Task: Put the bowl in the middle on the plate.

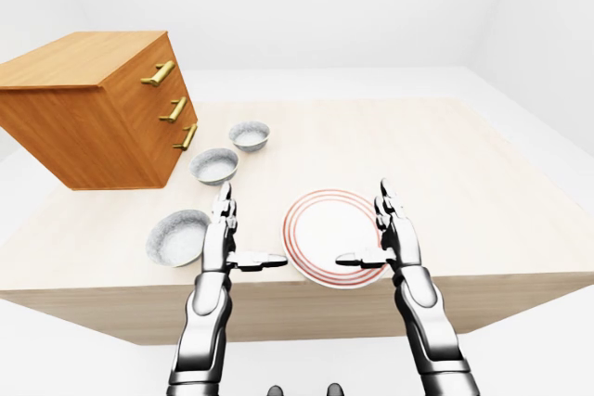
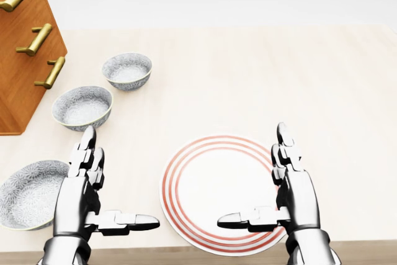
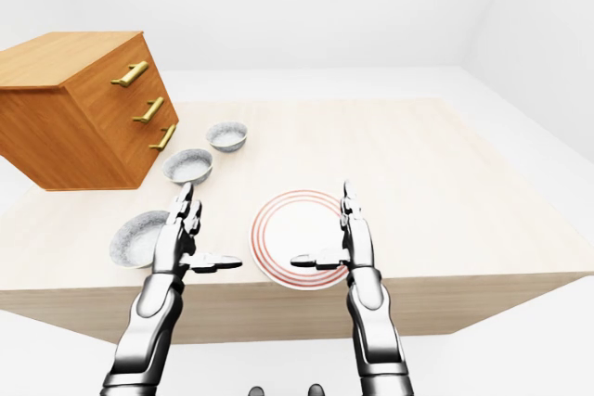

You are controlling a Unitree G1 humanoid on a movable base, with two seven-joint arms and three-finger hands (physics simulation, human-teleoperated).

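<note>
Three grey patterned bowls lie in a diagonal row at the left of the head view. The middle bowl (image 2: 82, 107) sits between a farther bowl (image 2: 127, 70) and a nearer bowl (image 2: 30, 193). A white plate with red rings (image 2: 208, 175) rests near the table's bottom edge. My left hand (image 2: 118, 187) is open just right of the nearer bowl and below the middle bowl, touching neither. Over the plate's right part hovers my right hand (image 2: 255, 181), also open, thumb pointing left. Both hands are empty.
A wooden chest of drawers with brass handles (image 2: 25, 48) stands at the upper left, close beside the bowls. The light wooden table (image 2: 260, 72) stretches wide to the right and top. Its near edge runs behind the plate's lower part.
</note>
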